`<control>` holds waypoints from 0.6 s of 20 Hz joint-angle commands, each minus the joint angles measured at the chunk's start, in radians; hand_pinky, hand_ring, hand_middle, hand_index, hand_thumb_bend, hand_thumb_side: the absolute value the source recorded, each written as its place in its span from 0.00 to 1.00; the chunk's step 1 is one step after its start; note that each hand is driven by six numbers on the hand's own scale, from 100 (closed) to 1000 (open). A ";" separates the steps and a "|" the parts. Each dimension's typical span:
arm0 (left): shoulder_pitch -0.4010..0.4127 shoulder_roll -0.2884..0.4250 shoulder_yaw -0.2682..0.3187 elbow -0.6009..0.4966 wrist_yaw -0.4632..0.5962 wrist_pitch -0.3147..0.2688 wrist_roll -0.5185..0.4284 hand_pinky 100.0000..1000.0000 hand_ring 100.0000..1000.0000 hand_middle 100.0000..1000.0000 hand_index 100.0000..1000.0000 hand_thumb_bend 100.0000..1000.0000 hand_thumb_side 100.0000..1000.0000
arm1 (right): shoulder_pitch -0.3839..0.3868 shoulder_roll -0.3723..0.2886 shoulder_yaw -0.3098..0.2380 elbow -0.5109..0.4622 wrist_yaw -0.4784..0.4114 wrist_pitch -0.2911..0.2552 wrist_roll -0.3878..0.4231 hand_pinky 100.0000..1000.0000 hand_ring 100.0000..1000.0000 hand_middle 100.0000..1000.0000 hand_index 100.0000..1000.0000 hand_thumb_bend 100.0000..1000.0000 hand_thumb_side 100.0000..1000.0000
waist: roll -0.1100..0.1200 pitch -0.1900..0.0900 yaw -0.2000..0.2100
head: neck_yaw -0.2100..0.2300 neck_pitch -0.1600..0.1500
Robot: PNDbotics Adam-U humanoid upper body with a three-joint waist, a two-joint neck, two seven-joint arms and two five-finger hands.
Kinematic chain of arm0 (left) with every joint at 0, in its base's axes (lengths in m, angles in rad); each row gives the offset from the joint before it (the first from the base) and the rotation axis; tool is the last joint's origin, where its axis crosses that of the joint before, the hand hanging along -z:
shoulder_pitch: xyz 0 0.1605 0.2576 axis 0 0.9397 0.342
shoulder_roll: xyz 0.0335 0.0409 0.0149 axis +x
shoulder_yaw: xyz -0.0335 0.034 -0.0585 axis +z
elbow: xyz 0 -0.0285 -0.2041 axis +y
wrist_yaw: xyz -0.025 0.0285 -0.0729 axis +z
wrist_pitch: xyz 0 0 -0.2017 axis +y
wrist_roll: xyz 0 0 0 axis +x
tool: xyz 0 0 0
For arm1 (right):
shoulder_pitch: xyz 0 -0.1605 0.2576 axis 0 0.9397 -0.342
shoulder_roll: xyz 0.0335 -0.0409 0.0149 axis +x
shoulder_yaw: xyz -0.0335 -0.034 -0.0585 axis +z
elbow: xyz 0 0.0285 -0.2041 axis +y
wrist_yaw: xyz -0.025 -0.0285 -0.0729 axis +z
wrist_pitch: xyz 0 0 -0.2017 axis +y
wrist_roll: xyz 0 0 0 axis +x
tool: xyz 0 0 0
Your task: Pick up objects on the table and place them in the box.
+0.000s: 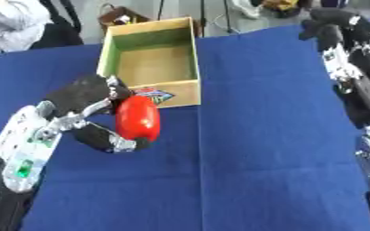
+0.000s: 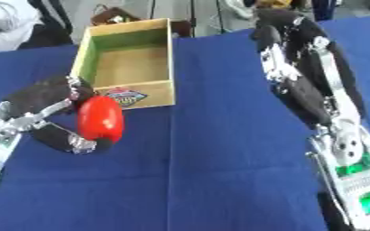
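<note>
Your left hand (image 1: 85,115) is curled round the red pepper (image 1: 137,118), just short of the wooden box (image 1: 190,88). It looks smooth, light and possibly slippery; hold its broad middle. Your right hand (image 2: 287,43) hangs idle, fingers relaxed.

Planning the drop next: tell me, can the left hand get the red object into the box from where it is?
Probably yes. The left hand is curled round the red object just short of the box, whose open top looks empty, with nothing between them.

One red object (image 1: 137,118), one open wooden box (image 1: 186,88), two robot hands — left hand (image 1: 93,113), right hand (image 2: 287,34).
</note>
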 commanded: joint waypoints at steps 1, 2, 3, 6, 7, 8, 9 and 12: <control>-0.030 0.085 0.040 -0.068 0.060 0.023 0.035 0.00 0.14 0.16 0.46 0.24 0.83 | -0.017 -0.011 -0.002 -0.019 -0.008 -0.001 -0.002 0.97 0.84 0.55 0.78 0.00 0.53 | -0.005 -0.017 -0.001 | 0.000 -0.014; -0.042 0.116 0.052 -0.081 0.084 0.038 0.059 0.00 0.14 0.16 0.46 0.24 0.83 | -0.019 -0.011 -0.001 -0.019 -0.009 -0.001 0.000 0.97 0.84 0.55 0.78 0.00 0.53 | -0.006 -0.015 -0.005 | 0.003 -0.019; -0.053 0.140 0.061 -0.088 0.103 0.053 0.079 0.00 0.13 0.16 0.45 0.23 0.83 | -0.022 -0.010 0.001 -0.019 -0.010 -0.002 0.001 0.97 0.84 0.55 0.78 0.00 0.53 | -0.006 -0.013 -0.009 | 0.006 -0.022; -0.085 0.188 0.079 -0.075 0.129 0.086 0.126 0.00 0.13 0.16 0.44 0.20 0.83 | -0.031 -0.008 0.005 -0.019 -0.012 -0.004 0.006 0.97 0.84 0.55 0.78 0.00 0.53 | -0.007 -0.006 -0.022 | 0.021 -0.030; -0.097 0.200 0.085 -0.060 0.130 0.094 0.140 0.00 0.13 0.16 0.44 0.20 0.83 | -0.034 -0.007 0.006 -0.019 -0.013 -0.004 0.008 0.97 0.84 0.55 0.78 0.00 0.53 | -0.007 -0.004 -0.027 | 0.026 -0.034; -0.109 0.210 0.089 -0.040 0.128 0.099 0.154 0.00 0.13 0.16 0.44 0.20 0.83 | -0.037 -0.006 0.008 -0.019 -0.014 -0.005 0.010 0.97 0.84 0.55 0.78 0.00 0.53 | -0.006 -0.001 -0.032 | 0.031 -0.038; -0.120 0.216 0.092 -0.020 0.124 0.101 0.167 0.00 0.13 0.16 0.44 0.20 0.83 | -0.040 -0.005 0.010 -0.019 -0.015 -0.006 0.012 0.97 0.84 0.55 0.78 0.00 0.53 | -0.006 0.002 -0.037 | 0.035 -0.041; -0.147 0.225 0.101 0.036 0.113 0.098 0.207 0.00 0.12 0.16 0.44 0.20 0.82 | -0.048 -0.003 0.015 -0.019 -0.019 -0.008 0.018 0.97 0.84 0.55 0.78 0.00 0.53 | -0.004 0.008 -0.047 | 0.043 -0.049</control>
